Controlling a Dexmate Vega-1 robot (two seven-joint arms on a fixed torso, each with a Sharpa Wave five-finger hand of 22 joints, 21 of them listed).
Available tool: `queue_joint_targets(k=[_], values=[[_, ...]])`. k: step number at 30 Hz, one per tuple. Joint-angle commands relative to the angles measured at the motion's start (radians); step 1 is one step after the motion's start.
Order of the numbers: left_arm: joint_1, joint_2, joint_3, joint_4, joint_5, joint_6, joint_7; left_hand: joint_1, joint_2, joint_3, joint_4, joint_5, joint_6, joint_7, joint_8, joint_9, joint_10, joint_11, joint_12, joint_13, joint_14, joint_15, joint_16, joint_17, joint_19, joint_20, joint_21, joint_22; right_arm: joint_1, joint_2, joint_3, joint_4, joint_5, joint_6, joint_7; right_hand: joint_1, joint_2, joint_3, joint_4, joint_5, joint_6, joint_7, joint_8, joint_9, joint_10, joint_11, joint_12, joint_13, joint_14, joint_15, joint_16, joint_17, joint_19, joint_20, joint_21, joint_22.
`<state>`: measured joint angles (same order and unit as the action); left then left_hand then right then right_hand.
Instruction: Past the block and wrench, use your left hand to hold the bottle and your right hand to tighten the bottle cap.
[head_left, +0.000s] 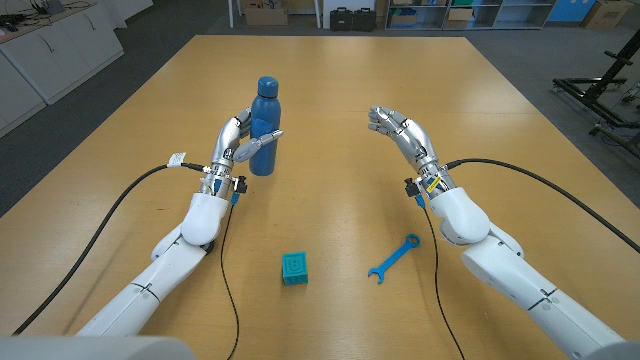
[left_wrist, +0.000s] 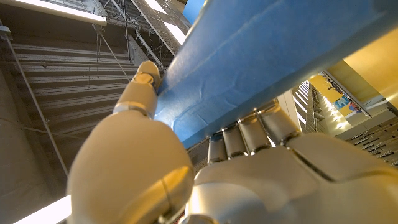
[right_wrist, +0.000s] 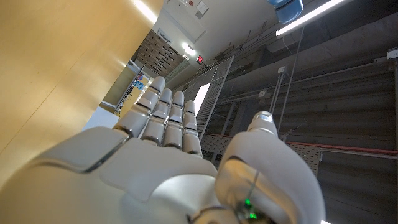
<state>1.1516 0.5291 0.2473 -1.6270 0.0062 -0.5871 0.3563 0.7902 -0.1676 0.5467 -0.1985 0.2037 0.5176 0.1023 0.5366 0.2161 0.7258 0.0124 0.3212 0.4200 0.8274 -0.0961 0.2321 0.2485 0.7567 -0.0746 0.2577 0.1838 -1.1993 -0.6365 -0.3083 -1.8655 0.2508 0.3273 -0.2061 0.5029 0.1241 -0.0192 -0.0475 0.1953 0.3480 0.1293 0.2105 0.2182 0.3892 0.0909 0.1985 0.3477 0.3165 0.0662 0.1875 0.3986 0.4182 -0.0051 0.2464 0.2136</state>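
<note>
Your blue bottle (head_left: 264, 125) stands upright on the wooden table (head_left: 330, 90), past the block (head_left: 294, 268) and wrench (head_left: 394, 258), cap (head_left: 267, 87) on, and your left hand (head_left: 240, 140) wraps its lower body, fingers (left_wrist: 239, 137) pressed to the blue wall. Your right hand (head_left: 398, 128) hangs well apart to the right, fingers loosely spread, holding nothing. Beyond the table's far edge you have grey floor, boxes (head_left: 266, 14) and shelving (head_left: 470, 12).
</note>
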Motion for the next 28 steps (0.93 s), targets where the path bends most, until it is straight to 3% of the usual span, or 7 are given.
queue_joint_targets(k=[1, 10, 28], values=[[-0.054, -0.030, 0.008, 0.076, -0.065, 0.029, -0.036, 0.204, 0.246, 0.026, 0.029, 0.007, 0.213, -0.183, 0.006, 0.006, 0.136, -0.128, 0.004, 0.005, 0.003, -0.140, 0.000, 0.006, 0.001, -0.090, -0.001, 0.005, 0.059, 0.040, -0.020, 0.162, 0.124, 0.077, 0.082, -0.008, -0.001, -0.003, 0.005, 0.000, 0.000, -0.003, -0.001, 0.001, -0.002, 0.000, 0.002, 0.001, -0.002, 0.000, 0.003, 0.001, -0.004, 0.003, -0.003, 0.003], [-0.079, -0.055, 0.026, 0.118, -0.067, 0.031, -0.037, 0.203, 0.247, 0.025, 0.029, 0.007, 0.215, -0.183, 0.006, 0.006, 0.137, -0.130, 0.003, 0.006, 0.004, -0.141, 0.000, 0.006, 0.001, -0.089, -0.001, 0.005, 0.072, 0.042, -0.021, 0.206, 0.172, 0.083, 0.117, -0.014, 0.001, -0.003, 0.008, -0.001, 0.005, -0.005, 0.000, 0.000, 0.002, -0.001, 0.004, -0.004, 0.002, -0.002, 0.007, -0.001, -0.002, 0.003, -0.002, 0.002], [-0.063, -0.051, 0.024, 0.105, -0.048, 0.032, -0.024, 0.201, 0.249, 0.022, 0.028, 0.008, 0.217, -0.181, 0.008, 0.006, 0.140, -0.128, 0.000, 0.011, 0.007, -0.141, -0.002, 0.007, 0.001, -0.089, -0.002, 0.005, 0.086, 0.037, -0.030, 0.196, 0.175, 0.061, 0.117, -0.025, 0.006, -0.002, 0.013, -0.003, 0.016, -0.011, 0.003, -0.002, 0.018, -0.001, 0.011, -0.013, 0.011, -0.004, 0.014, -0.004, 0.008, 0.002, 0.001, 0.000]])
